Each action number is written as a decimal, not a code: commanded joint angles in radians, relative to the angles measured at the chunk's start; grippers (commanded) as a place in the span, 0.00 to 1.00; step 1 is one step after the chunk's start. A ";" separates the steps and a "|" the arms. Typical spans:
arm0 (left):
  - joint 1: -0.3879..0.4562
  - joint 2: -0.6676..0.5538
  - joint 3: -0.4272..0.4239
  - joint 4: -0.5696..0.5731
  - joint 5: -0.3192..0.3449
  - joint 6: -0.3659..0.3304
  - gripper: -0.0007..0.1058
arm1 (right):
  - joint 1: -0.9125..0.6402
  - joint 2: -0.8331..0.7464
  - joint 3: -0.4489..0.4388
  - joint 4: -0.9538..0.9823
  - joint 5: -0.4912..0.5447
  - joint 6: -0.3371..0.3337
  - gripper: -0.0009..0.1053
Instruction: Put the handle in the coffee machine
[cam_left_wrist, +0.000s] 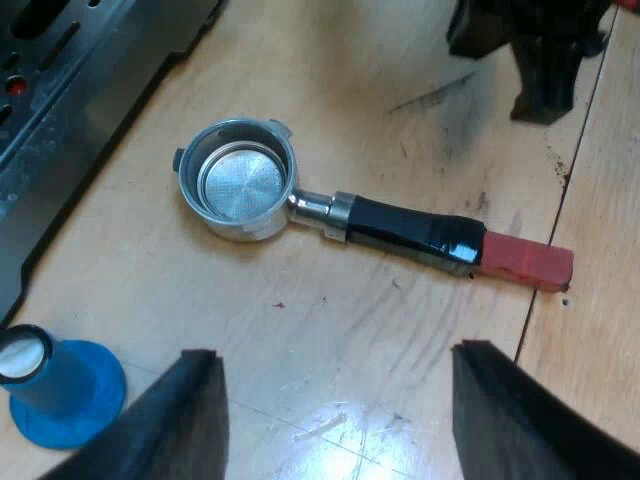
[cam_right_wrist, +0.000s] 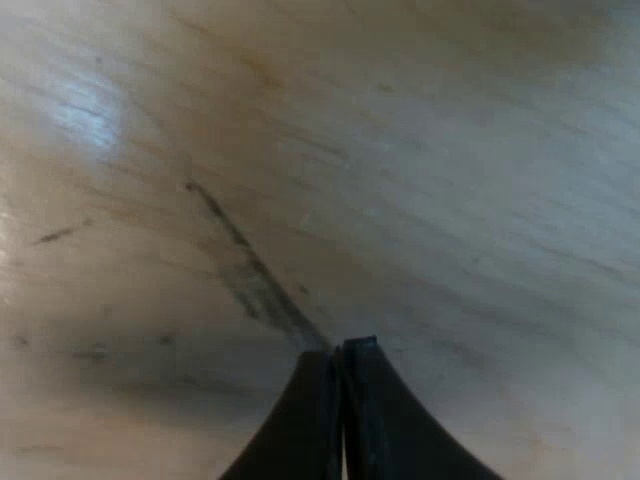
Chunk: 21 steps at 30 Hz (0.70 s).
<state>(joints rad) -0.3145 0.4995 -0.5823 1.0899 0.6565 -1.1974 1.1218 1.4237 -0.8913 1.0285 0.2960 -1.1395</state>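
Observation:
The metal holder (cam_left_wrist: 238, 183) lies flat on the wooden table (cam_left_wrist: 400, 70), its basket facing up and its dark handle (cam_left_wrist: 410, 232) ending in a red tip (cam_left_wrist: 528, 262). My left gripper (cam_left_wrist: 335, 400) hovers above it, open, its two black fingers spread wide with nothing between them. The espresso machine (cam_left_wrist: 70, 90) stands close to the holder's basket end. In the right wrist view my right gripper (cam_right_wrist: 340, 350) is shut, fingertips pressed together just over bare wood (cam_right_wrist: 400, 150). The other arm's gripper (cam_left_wrist: 535, 50) hangs over the table beyond the handle's red end.
A blue tamper (cam_left_wrist: 55, 385) stands on the table near one of my left fingers and near the machine's base. A seam between table boards (cam_left_wrist: 570, 190) runs past the handle's red tip. Dark scuff marks (cam_right_wrist: 250, 270) streak the wood under my right gripper.

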 joint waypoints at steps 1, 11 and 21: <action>-0.005 0.003 -0.002 -0.011 0.007 -0.010 0.50 | -0.001 0.038 0.001 -0.043 -0.026 -0.007 0.01; -0.005 0.003 -0.002 -0.011 0.007 -0.010 0.50 | -0.001 0.148 0.001 -0.262 -0.241 -0.007 0.01; -0.005 0.003 -0.002 -0.011 0.007 -0.010 0.50 | -0.001 0.202 0.001 -0.436 -0.417 0.029 0.01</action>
<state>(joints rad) -0.3145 0.4995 -0.5823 1.0899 0.6565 -1.1974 1.1159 1.5710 -0.9084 0.6729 -0.0074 -1.1199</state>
